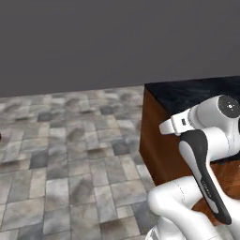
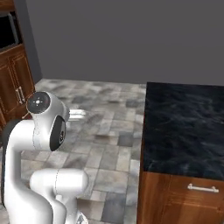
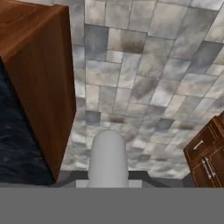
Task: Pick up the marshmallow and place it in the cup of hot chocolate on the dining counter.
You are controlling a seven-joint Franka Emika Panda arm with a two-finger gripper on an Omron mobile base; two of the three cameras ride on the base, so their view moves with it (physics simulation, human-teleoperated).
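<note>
**Left base view.** From left to right: the grey stone-tiled floor (image 1: 70, 154), then the corner of the dining counter (image 1: 187, 93), with its black veined top on a brown wood base. The folded white arm (image 1: 206, 140) stands just in front of that corner.

**Right base view.** Wood cabinets (image 2: 13, 83) stand at the far left. Next comes the arm, raised and bent at the elbow, and then a long bare stretch of the counter's marble top. A drawer handle (image 2: 202, 188) sits on the wood face below it.

**Hand view.** The hand looks down past the counter's wood end onto the floor, with a second cabinet (image 3: 208, 157) at the right edge.

The pincer is pressed together, and you cannot tell whether anything is pinched in it. You also cannot tell from here where the marshmallow and the cup of hot chocolate are. They are presumably further along the counter top.

The step in hand appears to be the approach. To do it well:
- Drive the base along the counter before you reach out.
- Keep the elbow clear of the wood corner.
- Lift the hand above the marble edge.
- Turn the hand toward the top, so that both items are seen before you spread the fingers.
</note>
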